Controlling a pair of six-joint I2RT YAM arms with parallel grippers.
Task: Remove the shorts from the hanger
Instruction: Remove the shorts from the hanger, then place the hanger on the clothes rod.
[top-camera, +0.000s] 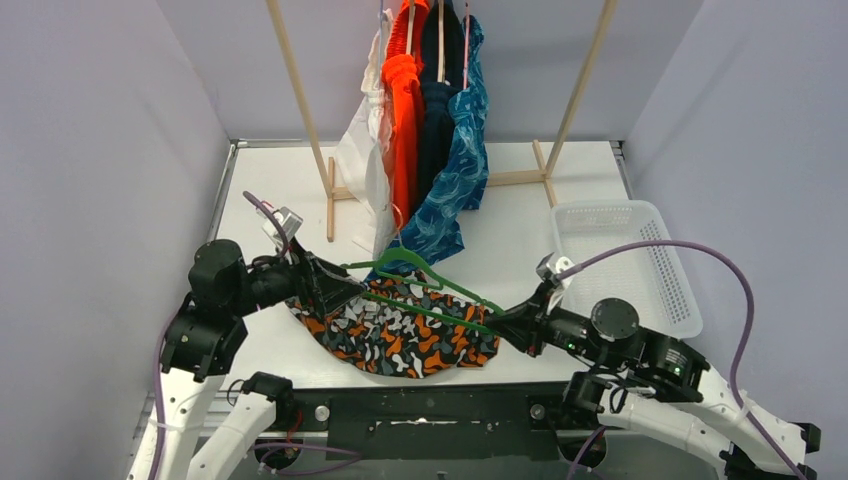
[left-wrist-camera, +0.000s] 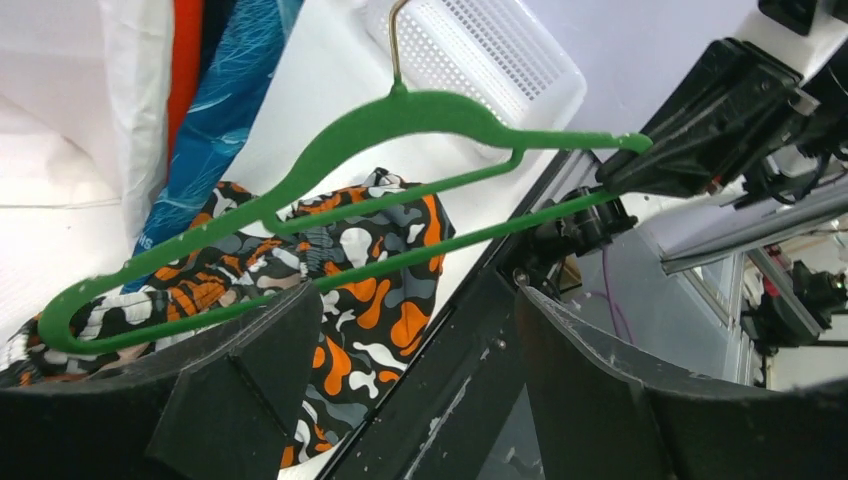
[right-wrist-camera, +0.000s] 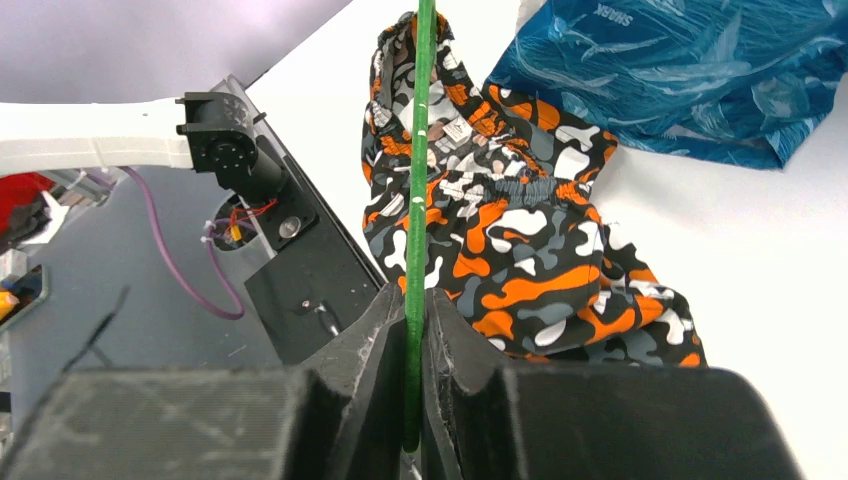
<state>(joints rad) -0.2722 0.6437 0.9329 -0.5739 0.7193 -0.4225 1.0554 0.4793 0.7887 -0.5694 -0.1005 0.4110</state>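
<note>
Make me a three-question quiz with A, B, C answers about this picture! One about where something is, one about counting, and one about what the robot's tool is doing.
1. Where is the white basket?
A. on the table's right side
B. hanging on the rack
C. on the floor

2. How many shorts hang on the wooden rack?
A. two
B. four
C. six

3. What is the right tool doing?
A. standing wide open
B. gripping the basket
C. shut on the green hanger

Answers:
1 A, it sits on the table, right of the rack.
2 B, white, orange, navy and blue pairs hang there.
3 C, it pinches the hanger's end.
</note>
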